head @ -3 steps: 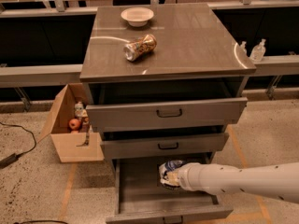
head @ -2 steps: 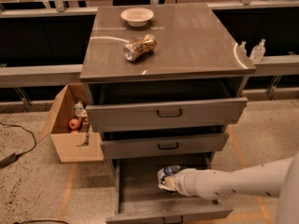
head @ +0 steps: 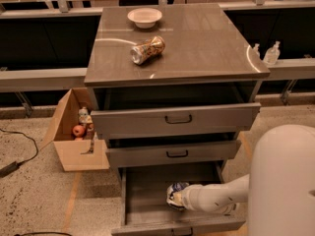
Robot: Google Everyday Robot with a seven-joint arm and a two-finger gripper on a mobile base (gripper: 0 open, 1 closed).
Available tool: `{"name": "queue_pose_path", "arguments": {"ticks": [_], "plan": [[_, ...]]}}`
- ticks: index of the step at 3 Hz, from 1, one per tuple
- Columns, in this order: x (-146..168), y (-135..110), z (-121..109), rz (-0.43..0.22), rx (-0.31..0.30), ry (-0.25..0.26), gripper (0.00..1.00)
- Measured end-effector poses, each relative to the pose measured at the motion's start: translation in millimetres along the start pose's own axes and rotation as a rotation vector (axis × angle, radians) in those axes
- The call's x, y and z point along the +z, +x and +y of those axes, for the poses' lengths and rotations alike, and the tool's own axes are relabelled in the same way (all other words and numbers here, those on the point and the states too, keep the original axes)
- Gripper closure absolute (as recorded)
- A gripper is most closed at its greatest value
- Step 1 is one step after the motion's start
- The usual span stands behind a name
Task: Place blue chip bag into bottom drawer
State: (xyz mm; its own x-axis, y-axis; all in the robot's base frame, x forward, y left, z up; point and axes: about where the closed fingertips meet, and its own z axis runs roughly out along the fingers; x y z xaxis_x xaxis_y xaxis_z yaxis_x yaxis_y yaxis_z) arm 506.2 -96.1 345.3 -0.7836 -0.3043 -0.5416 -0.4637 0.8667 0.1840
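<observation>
Blue chip bag (head: 172,191) hangs low inside the open bottom drawer (head: 145,200); gripper (head: 178,197) reaches in from the right, jaws clamped on it; likely held until it rests on the drawer floor.

Grey bench (head: 206,53): white bowl (head: 144,17) at back, gold-brown can (head: 147,49) on side nearer front, apart; end effector (head: 179,198) low inside bottom drawer (head: 142,200), at blue chip bag (head: 173,193).

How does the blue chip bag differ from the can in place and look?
The blue chip bag is in the open bottom drawer at the gripper; the can lies on its side on the cabinet top. The bag is blue-white, the can gold-brown. Both are small.
</observation>
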Motion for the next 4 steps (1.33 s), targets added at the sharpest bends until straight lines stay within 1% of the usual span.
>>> {"name": "queue_pose_path", "arguments": {"ticks": [1,2,3,4], "plan": [[39.8,20.3,-15.3,0.019,0.031,-0.007,0.84],[71.7,30.1,-32.5,0.009,0.057,-0.011,0.61],[93.7,20.8,-53.0,-0.021,0.054,-0.007,0.30],[94.4,10.6,-61.6,-0.027,0.041,0.003,0.07]]}}
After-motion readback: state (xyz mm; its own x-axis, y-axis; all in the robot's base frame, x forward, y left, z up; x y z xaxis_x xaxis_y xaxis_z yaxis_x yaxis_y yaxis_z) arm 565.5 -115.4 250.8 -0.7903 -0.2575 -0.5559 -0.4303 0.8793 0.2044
